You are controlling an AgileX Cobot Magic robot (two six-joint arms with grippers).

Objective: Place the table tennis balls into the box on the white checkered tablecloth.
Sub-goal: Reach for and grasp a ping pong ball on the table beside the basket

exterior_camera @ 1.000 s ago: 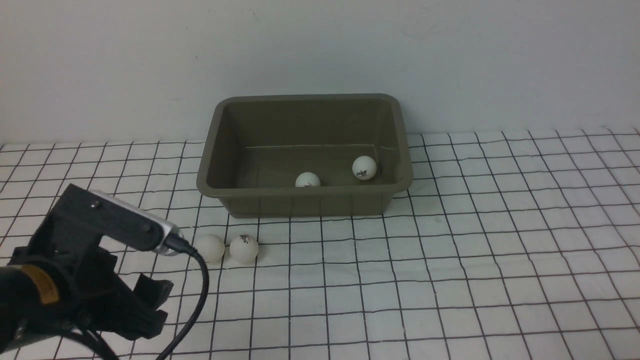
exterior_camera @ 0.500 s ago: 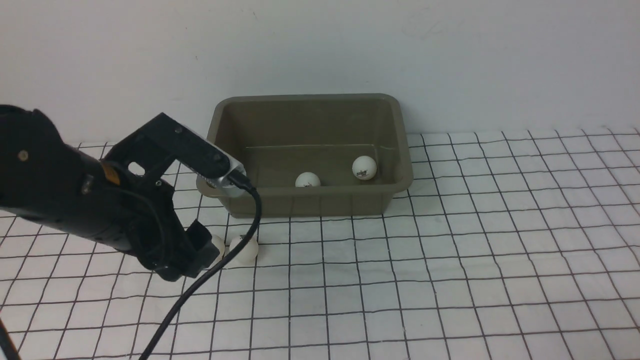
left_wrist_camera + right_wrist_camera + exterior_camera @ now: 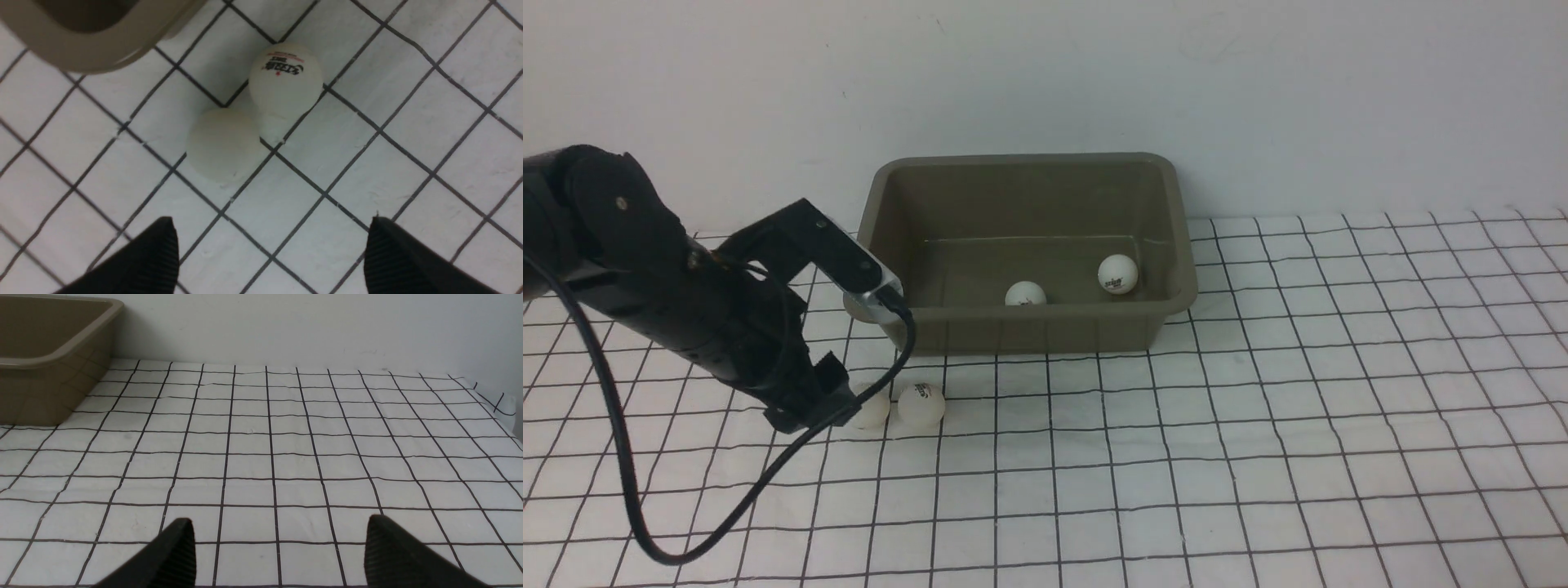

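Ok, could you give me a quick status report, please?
Left gripper open, facing plain ball and logo ball, side by side on cloth. Right gripper open, empty. Two more balls in box. Each loose ball crowds the other.

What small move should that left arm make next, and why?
Probably ease the open left claw forward and down around the plain ball, which sits just apart from the logo ball on the tablecloth outside the box. It lies ahead of the claw's tips, not yet between them.

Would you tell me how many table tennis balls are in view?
4. In the box: a central ball and a right ball. On the cloth before the box's left corner: a printed ball and a plain ball, partly behind the left tool.
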